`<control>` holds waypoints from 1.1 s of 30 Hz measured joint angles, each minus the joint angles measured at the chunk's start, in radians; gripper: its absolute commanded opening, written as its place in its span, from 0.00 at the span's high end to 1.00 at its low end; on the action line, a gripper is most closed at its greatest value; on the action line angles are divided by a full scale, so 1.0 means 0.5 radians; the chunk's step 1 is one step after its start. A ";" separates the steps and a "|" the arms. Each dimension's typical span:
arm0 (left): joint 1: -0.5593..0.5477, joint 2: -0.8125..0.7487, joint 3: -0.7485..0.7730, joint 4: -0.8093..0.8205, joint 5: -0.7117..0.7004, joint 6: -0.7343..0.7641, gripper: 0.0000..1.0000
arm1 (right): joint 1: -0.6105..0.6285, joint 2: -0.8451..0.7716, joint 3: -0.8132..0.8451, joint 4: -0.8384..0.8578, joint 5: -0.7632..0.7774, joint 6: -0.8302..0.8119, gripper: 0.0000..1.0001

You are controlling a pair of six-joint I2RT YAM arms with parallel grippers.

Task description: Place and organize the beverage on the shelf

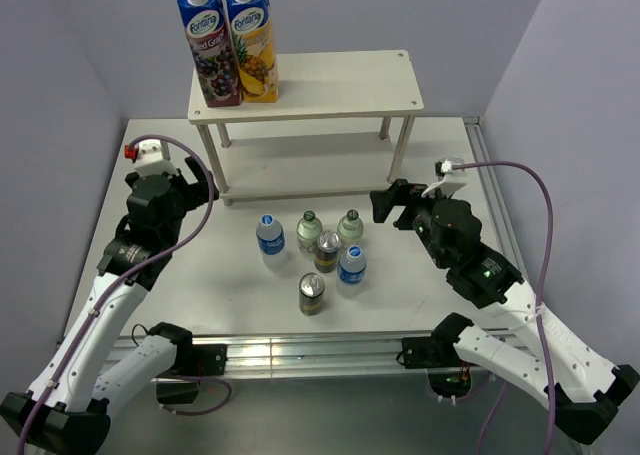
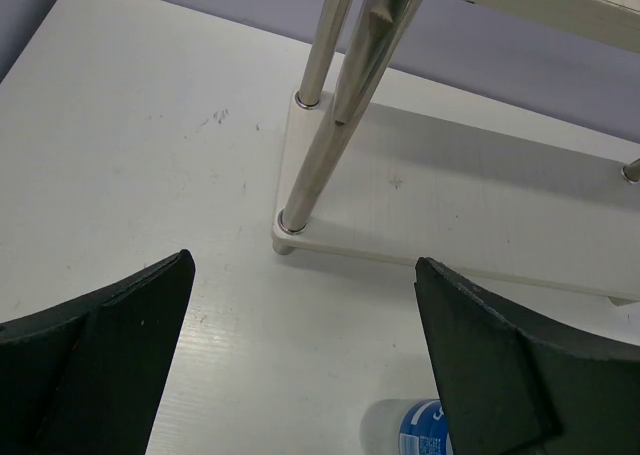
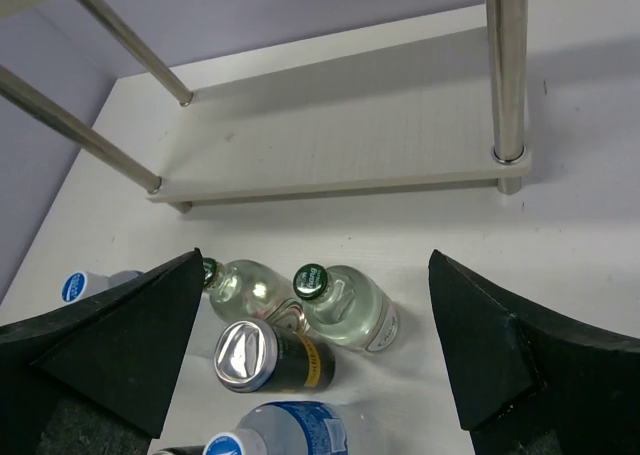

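Note:
Six drinks stand grouped on the table in front of the shelf [image 1: 330, 75]: two blue-capped water bottles [image 1: 270, 234] [image 1: 351, 263], two short green-capped clear bottles [image 1: 309, 229] [image 1: 350, 225], and two dark cans [image 1: 327, 250] [image 1: 312, 293]. My left gripper [image 1: 205, 183] is open and empty, left of the group near the shelf's front left leg [image 2: 318, 165]. My right gripper [image 1: 385, 203] is open and empty, right of the group; its view shows a short bottle [image 3: 345, 305], a can [image 3: 268, 356] and a water bottle [image 3: 275, 430] between its fingers.
Two tall blue juice cartons [image 1: 230, 40] stand on the left end of the shelf's top board. The lower board [image 3: 350, 140] is bare. Purple walls close in the table on three sides; a metal rail runs along the near edge [image 1: 300, 350].

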State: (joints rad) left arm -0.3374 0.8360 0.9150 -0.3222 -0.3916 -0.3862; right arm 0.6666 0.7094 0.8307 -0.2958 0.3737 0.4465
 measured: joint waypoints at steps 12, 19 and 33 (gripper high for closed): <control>0.000 0.035 0.000 0.002 0.008 0.016 0.01 | 0.780 0.068 0.051 -0.352 0.638 -0.001 0.00; 0.000 0.092 0.004 0.000 0.059 0.024 0.01 | 1.326 0.013 -0.024 -0.639 1.121 0.335 0.00; 0.000 0.085 0.004 0.005 0.160 0.061 0.03 | 1.451 0.054 -0.317 -0.596 0.978 0.791 0.00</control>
State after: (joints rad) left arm -0.3374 0.8787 0.9169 -0.3195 -0.3115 -0.3557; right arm 1.3922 0.7364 0.6720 -0.5938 0.8627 0.8421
